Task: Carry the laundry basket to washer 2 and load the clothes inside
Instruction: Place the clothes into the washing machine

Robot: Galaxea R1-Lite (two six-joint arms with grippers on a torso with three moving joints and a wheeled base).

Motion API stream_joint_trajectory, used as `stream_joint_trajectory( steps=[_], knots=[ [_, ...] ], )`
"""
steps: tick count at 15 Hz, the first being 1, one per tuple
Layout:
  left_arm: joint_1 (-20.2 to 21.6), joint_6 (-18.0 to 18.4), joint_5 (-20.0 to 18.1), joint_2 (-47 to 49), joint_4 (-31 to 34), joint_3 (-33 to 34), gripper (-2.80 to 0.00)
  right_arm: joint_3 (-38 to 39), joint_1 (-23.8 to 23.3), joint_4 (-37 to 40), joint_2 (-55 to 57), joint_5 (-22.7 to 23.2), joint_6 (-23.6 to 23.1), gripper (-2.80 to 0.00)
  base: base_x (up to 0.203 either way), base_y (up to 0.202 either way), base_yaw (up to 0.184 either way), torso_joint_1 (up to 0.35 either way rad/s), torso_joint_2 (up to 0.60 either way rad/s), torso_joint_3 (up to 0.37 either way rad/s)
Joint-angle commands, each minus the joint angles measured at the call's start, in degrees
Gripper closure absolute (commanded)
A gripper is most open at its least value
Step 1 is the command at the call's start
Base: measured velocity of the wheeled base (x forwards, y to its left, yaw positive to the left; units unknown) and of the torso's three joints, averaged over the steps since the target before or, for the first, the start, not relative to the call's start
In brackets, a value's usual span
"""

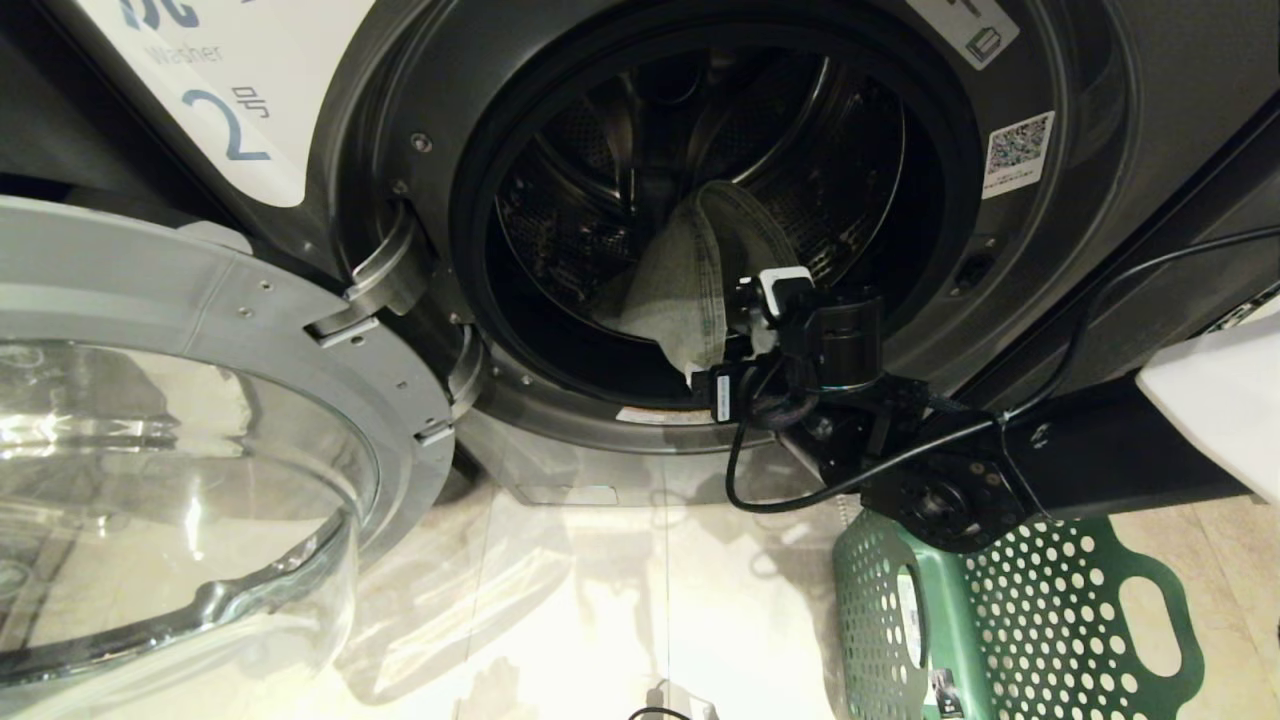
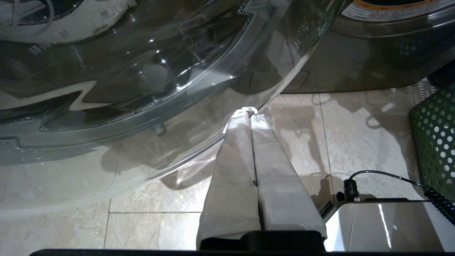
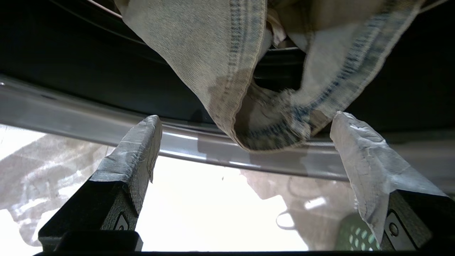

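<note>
Loading step: right end effector (image 3: pixel 245 138) wide open, empty, at denim garment (image 1: pixel 690 270) probably overhanging washer (image 1: pixel 1100 200) rim, frame centre; next, push it inside.

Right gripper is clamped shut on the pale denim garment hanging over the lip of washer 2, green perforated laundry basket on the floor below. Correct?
Not quite. The right wrist view shows the right gripper open, its taped fingers spread either side of the pale denim garment, not clamped. The rest holds: the garment hangs over the washer's lip, green perforated laundry basket on the floor.

Your head view looks down into the washer (image 1: pixel 700 200); right wrist sits close at its rim; both wrists share the basket (image 2: pixel 435 142).
</note>
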Motion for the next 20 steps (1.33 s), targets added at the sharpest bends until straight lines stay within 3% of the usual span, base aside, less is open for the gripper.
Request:
stream_joint_trajectory(
  steps=[1,4,10,16,20],
  knots=[
    [0.0,0.0,0.0,0.1,0.0,0.0,0.0,2.2,0.2,-0.2,-2.1,-0.2,0.6,-2.8,0.0,0.0,0.0,0.0,0.0,0.0],
    [0.0,0.0,0.0,0.1,0.0,0.0,0.0,3.1,0.3,3.0,-2.8,-0.2,1.7,-2.8,0.0,0.0,0.0,0.0,0.0,0.0],
    [0.0,0.0,0.0,0.1,0.0,0.0,0.0,0.1,0.2,19.4,-2.4,0.0,9.1,-2.8,0.0,0.0,0.0,0.0,0.0,0.0],
    [0.0,0.0,0.0,0.1,0.0,0.0,0.0,-10.1,0.2,20.7,3.5,-1.1,9.0,-2.8,0.0,0.0,0.0,0.0,0.0,0.0],
    [0.0,0.0,0.0,0.1,0.0,0.0,0.0,-10.3,0.3,23.8,3.6,-1.1,9.1,-2.8,0.0,0.0,0.0,0.0,0.0,0.0]
  ],
)
